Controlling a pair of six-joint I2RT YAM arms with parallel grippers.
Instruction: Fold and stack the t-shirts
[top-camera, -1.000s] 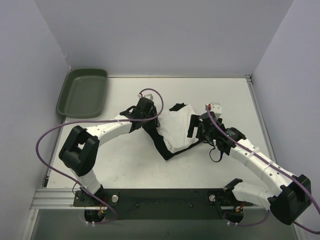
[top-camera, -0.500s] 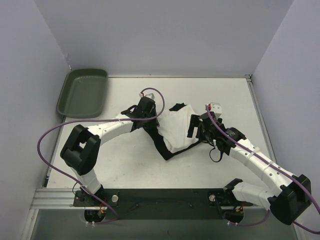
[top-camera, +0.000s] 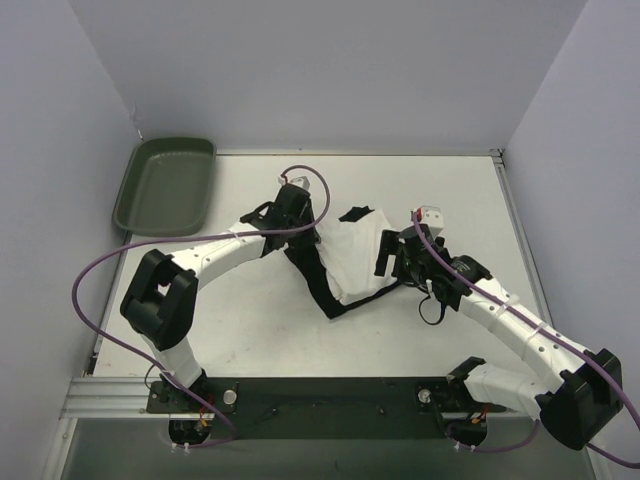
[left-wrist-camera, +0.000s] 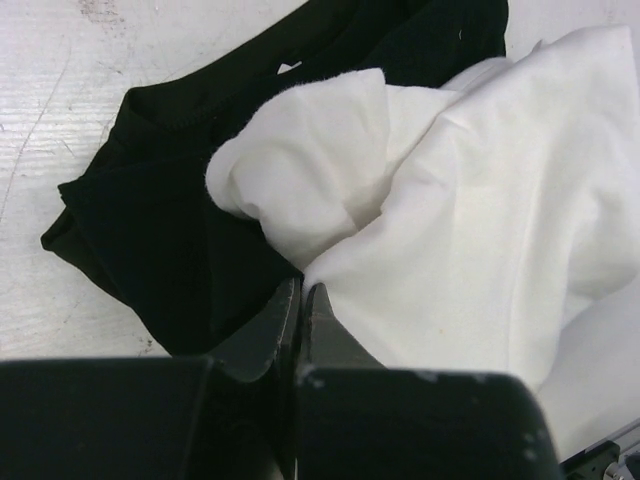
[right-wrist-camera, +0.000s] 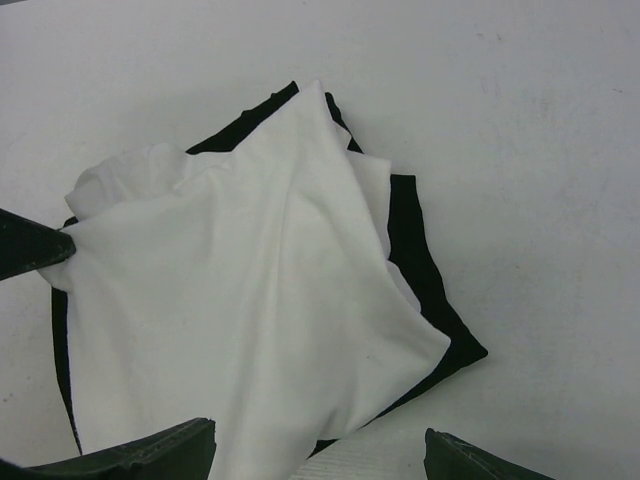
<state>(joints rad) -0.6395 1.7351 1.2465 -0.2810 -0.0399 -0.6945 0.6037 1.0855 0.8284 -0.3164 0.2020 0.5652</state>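
Note:
The white t-shirt (top-camera: 355, 260) lies crumpled on top of the black t-shirt (top-camera: 312, 285) in the middle of the table. At the heap's left edge, my left gripper (top-camera: 314, 238) is shut, and a fold of the white t-shirt (left-wrist-camera: 480, 200) runs into its closed tips (left-wrist-camera: 302, 290). The black t-shirt (left-wrist-camera: 150, 220) spreads to the left below. My right gripper (top-camera: 386, 262) hovers over the heap's right side, open, with nothing between its fingers (right-wrist-camera: 320, 440). Beneath it the white t-shirt (right-wrist-camera: 250, 300) covers most of the black t-shirt (right-wrist-camera: 425, 280).
A dark green tray (top-camera: 165, 185) sits at the table's far left corner, against the left wall. Walls close off the table at the back and on both sides. The arms' bases and cables run along the near edge.
My left gripper has closed on the white t-shirt's left edge and shifted slightly toward the back of the table. The right arm has stayed still.

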